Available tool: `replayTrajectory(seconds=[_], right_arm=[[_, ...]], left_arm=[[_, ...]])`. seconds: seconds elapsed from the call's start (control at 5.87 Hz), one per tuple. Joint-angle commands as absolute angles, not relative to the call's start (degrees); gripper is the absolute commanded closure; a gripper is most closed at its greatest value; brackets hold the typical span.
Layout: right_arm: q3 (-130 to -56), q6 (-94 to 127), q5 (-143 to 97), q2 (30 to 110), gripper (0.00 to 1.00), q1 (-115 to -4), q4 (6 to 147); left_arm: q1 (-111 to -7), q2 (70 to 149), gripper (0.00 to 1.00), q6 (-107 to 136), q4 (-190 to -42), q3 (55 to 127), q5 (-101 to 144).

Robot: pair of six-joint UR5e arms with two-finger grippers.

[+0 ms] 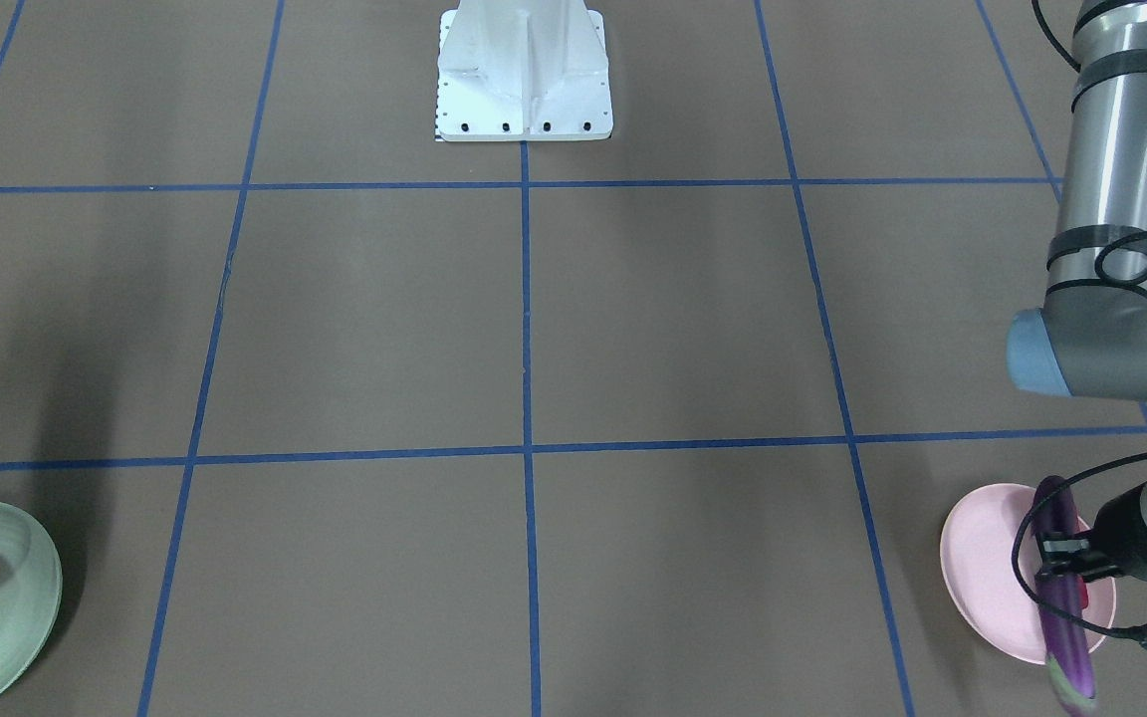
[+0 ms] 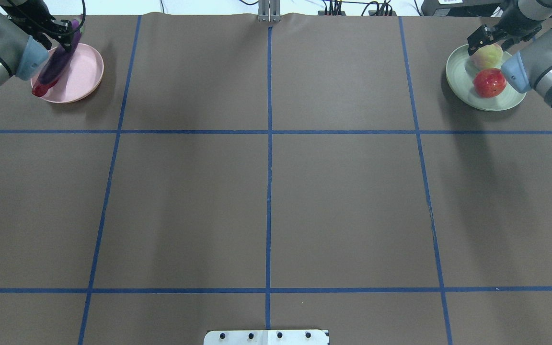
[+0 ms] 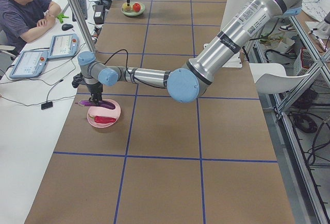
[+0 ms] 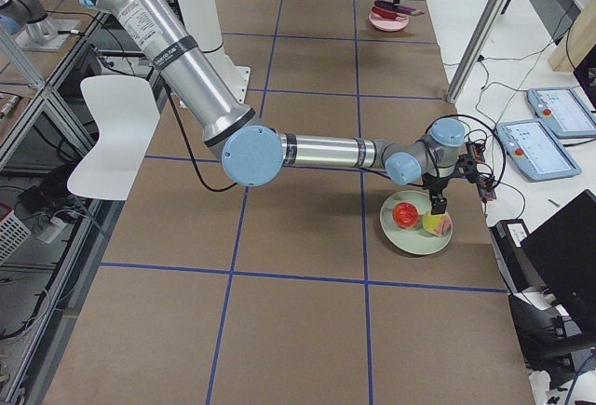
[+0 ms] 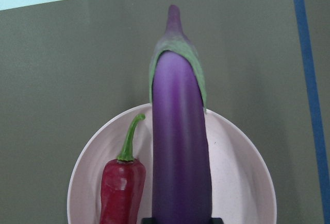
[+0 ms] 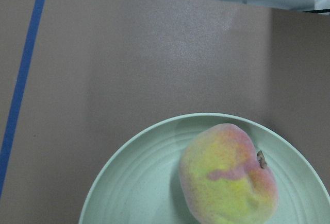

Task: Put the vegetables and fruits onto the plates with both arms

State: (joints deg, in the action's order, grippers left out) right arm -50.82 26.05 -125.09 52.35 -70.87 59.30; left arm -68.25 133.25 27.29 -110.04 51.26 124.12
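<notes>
My left gripper [image 2: 65,36] is opening around the long purple eggplant [image 5: 180,147] over the pink plate [image 2: 84,76], its green cap sticking out past the rim. I cannot tell if the eggplant touches the plate. The red chili pepper [image 5: 121,188] lies on the pink plate beside it. My right gripper [image 2: 481,37] hangs open above the mint green plate [image 2: 463,86]. On that plate the peach [image 6: 229,180] lies just under the gripper, and the pomegranate [image 2: 489,82] sits beside it. No fingers show in the right wrist view.
The white pedestal base [image 1: 524,75] stands at the table's near-robot edge. Blue tape lines [image 2: 269,132] grid the brown table. An operator [image 3: 23,7] sits beside the table near the mint green plate, with tablets and cables. Both plates sit at the far corners.
</notes>
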Motion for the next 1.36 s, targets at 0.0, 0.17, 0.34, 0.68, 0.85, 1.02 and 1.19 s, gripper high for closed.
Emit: replayTrajectory(seconds=[0.0,0.17,0.34,0.68,0.85,1.02,1.19], right_arm=[[-59.8,26.2,-125.2,52.6,0.00,-71.5,68.3],[-66.9,25.1,-125.5,53.5,0.00,-72.8,76.6],[-74.7,19.7,-125.5,56.9,0.00,-74.5,84.2],[-88.3,8.5,-125.6,62.0,0.00,-80.0,100.5],[-93.5,7.1,-128.7,68.6,0.00,-81.6,101.2],[-94.6,3.6,-132.0,73.2,0.00,-82.9,98.4],[-95.4,0.8,-131.8,75.6,0.00,-84.5,98.2]], left_arm=[[-68.5,132.8,0.00,28.0,-110.7,54.5,124.5],[-69.1,130.3,0.00,27.9,-110.0,59.8,126.2],[-71.3,126.7,0.00,27.9,-110.0,64.4,130.9],[-77.0,116.4,0.00,19.3,-109.3,74.3,134.4],[-80.0,114.3,0.00,11.2,-104.7,76.8,134.2],[-83.3,113.2,0.00,1.5,-99.7,77.6,133.8],[-86.9,111.1,0.00,-6.2,-97.9,77.7,133.6]])
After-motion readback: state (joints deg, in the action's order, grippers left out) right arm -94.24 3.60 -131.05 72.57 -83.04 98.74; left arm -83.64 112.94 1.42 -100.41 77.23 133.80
